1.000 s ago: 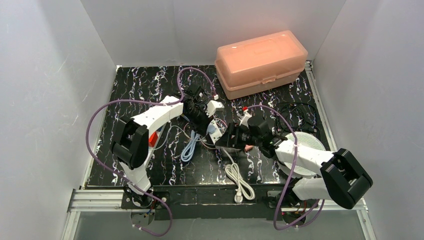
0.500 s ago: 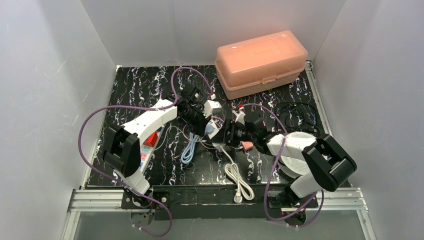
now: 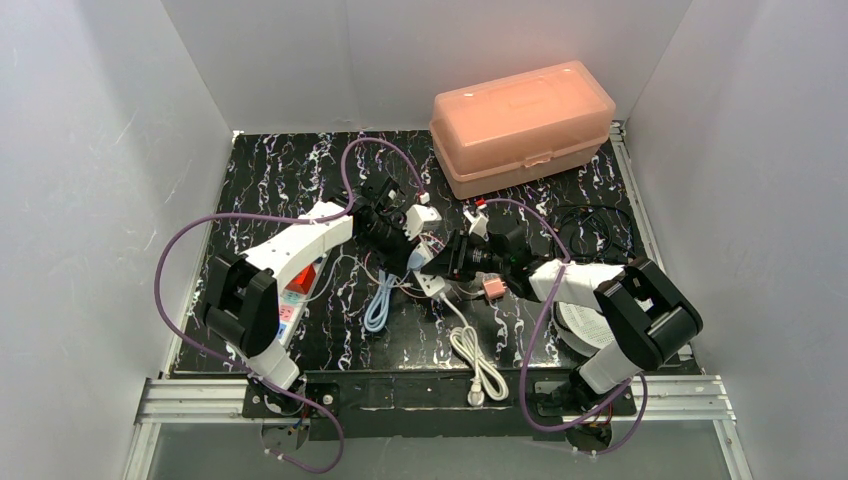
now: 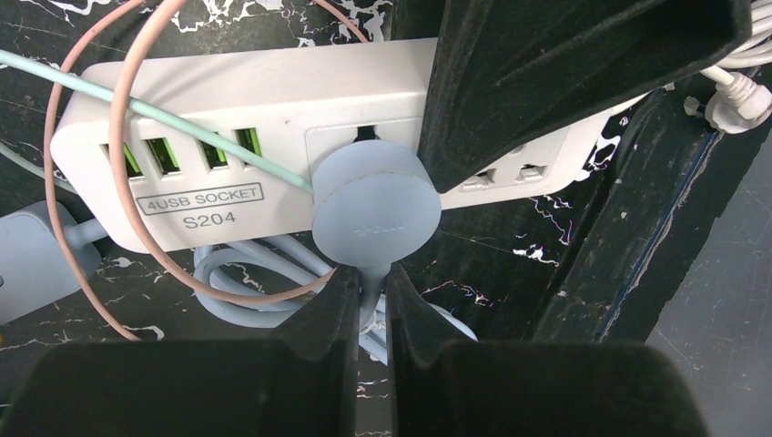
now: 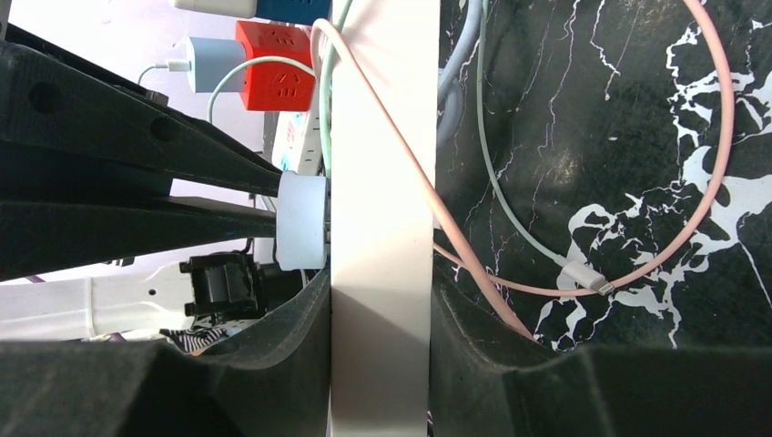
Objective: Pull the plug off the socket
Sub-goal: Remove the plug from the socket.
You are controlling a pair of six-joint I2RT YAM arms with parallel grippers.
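The socket [image 4: 264, 91] is a white strip marked 4USB SOCKET, with a round pale-blue plug [image 4: 375, 200] seated in it. My left gripper [image 4: 371, 278] is shut on the plug's neck, right where its cord leaves the round body. In the right wrist view the socket [image 5: 382, 182] runs edge-on up the middle, and my right gripper [image 5: 380, 291] is shut on its two faces. The plug [image 5: 302, 221] sticks out of its left side. From above, the left gripper [image 3: 407, 252] and right gripper [image 3: 447, 263] meet mid-table at the socket [image 3: 432, 282].
An orange lidded box [image 3: 522, 125] stands at the back right. A second strip with a red adapter [image 3: 303, 280] lies left. Pale-blue cable coils [image 3: 380, 300], a white cord [image 3: 475, 355], a pink adapter [image 3: 492, 288] and a thin pink cable [image 5: 710, 137] lie around.
My right gripper has gone from open to shut on the socket, its arm having reached further left. The left gripper has kept its grip on the plug and shifted slightly.
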